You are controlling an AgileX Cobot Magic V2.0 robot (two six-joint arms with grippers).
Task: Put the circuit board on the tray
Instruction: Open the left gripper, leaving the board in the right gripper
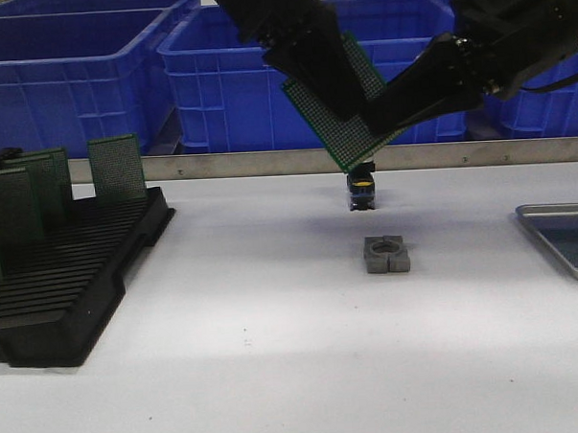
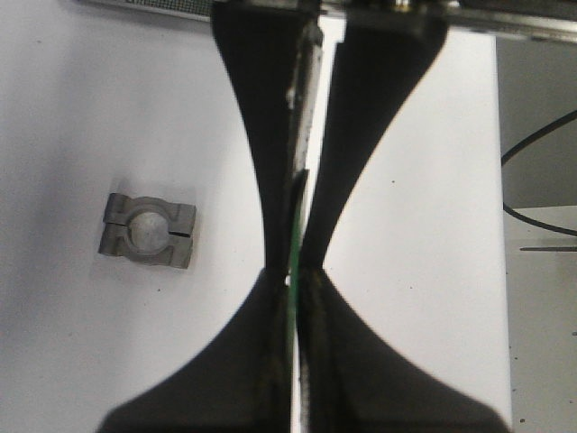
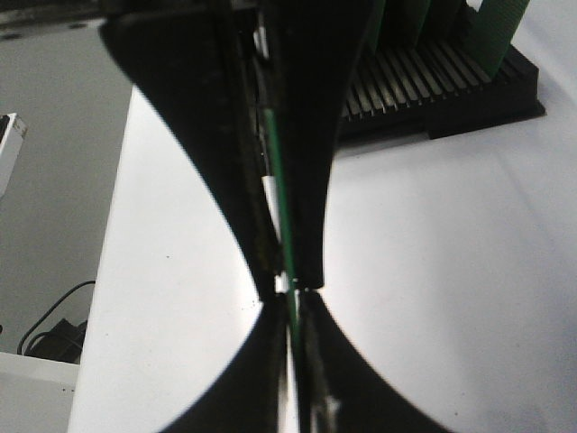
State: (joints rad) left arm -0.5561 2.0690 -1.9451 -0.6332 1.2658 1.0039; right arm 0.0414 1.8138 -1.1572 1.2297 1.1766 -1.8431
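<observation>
A green perforated circuit board point(image 1: 328, 128) hangs tilted in the air above the middle of the table. My left gripper point(image 1: 339, 92) comes down from above and is shut on it. My right gripper point(image 1: 385, 112) reaches in from the right and is shut on the board's other side. In the left wrist view the board point(image 2: 296, 244) shows edge-on between my left gripper's point(image 2: 295, 275) fingers. In the right wrist view it point(image 3: 278, 198) shows edge-on in my right gripper point(image 3: 290, 293). The silver-grey tray point(image 1: 558, 214) lies at the table's right edge, partly cut off.
A black slotted rack point(image 1: 81, 283) with several upright green boards stands at the left, also in the right wrist view point(image 3: 451, 81). A grey metal clamp block point(image 1: 386, 254) lies under the board, also in the left wrist view point(image 2: 147, 233). Blue bins point(image 1: 72, 73) line the back.
</observation>
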